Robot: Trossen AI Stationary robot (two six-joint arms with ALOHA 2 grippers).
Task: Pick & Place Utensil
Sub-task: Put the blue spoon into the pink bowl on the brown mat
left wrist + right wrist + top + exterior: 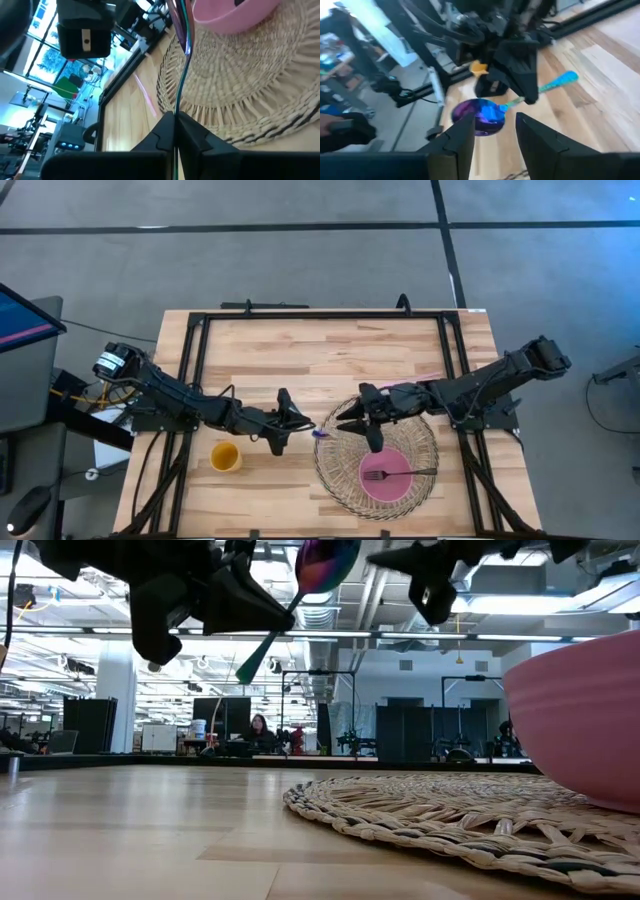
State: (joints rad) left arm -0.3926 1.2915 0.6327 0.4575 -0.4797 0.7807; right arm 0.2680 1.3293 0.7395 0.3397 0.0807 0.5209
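Spoon point(479, 116) handling is the matter here, but take the scene by size first. On the table point(300, 345) lies a round woven mat point(345, 470), and a pink bowl point(393, 475) sits on the mat with a dark fork point(398, 473) lying across it. A yellow cup point(225, 456) stands on the bare wood, well apart from the mat on the left arm's side. The left gripper point(297, 422) hangs in the air just beside the mat's edge, its jaws clamped on the spoon's thin handle; the iridescent bowl end points out over the mat's rim. The right gripper point(352, 416) hovers above the mat facing it, jaws apart, near the spoon's bowl end without touching.

I judge the spoon light, stiff and smooth, so liable to pivot or slip in a narrow grip. The safest hold is across the handle, not the rounded, glossy bowl end.
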